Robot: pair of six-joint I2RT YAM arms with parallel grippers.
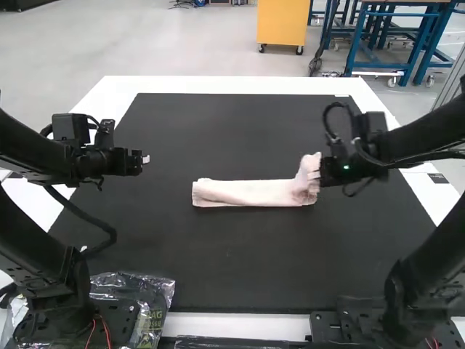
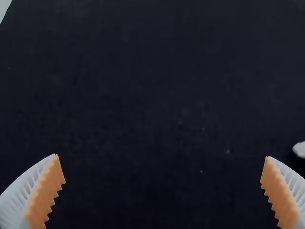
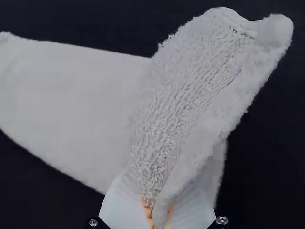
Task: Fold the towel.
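One end of the towel is pinched and raised in my right gripper, the rest lying as a narrow strip on the dark mat; my left gripper is spread wide. I judge this a lengthwise fold, next needing that end carried over and laid down evenly.
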